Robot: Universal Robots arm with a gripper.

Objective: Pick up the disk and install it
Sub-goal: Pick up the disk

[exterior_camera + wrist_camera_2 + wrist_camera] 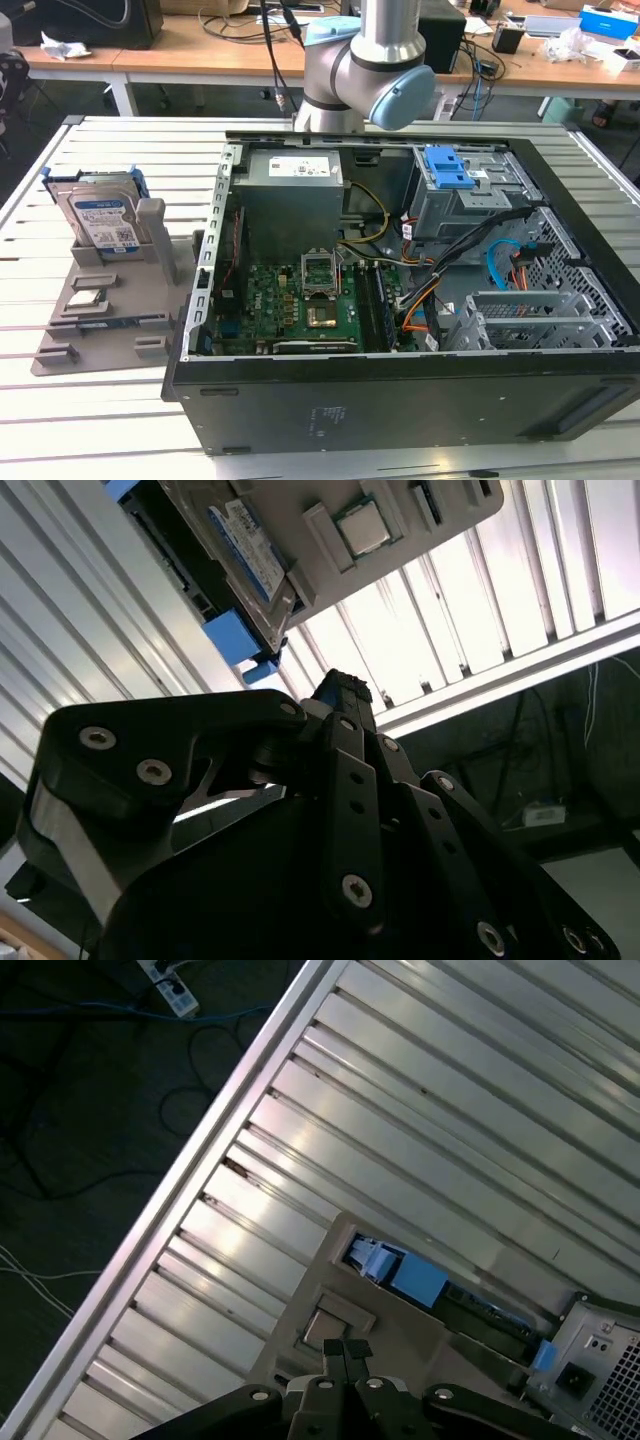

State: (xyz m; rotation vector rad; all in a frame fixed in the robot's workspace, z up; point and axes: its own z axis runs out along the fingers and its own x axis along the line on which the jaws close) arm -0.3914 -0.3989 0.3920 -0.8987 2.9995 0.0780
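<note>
The disk, silver with a white-and-blue label and a blue carrier around it, stands tilted in a grey holder at the exterior view's left. In the second wrist view the disk leans in that holder beyond the gripper. The first wrist view catches its blue carrier edge a short way past the gripper. The black fingers lie together, shut on nothing, and stay apart from the disk. The arm rises behind the computer case.
An open computer case lies on the slatted metal table, with a grey power supply, a motherboard and a drive cage with a blue latch. A processor chip rests on the grey holder. The table edge drops to the floor.
</note>
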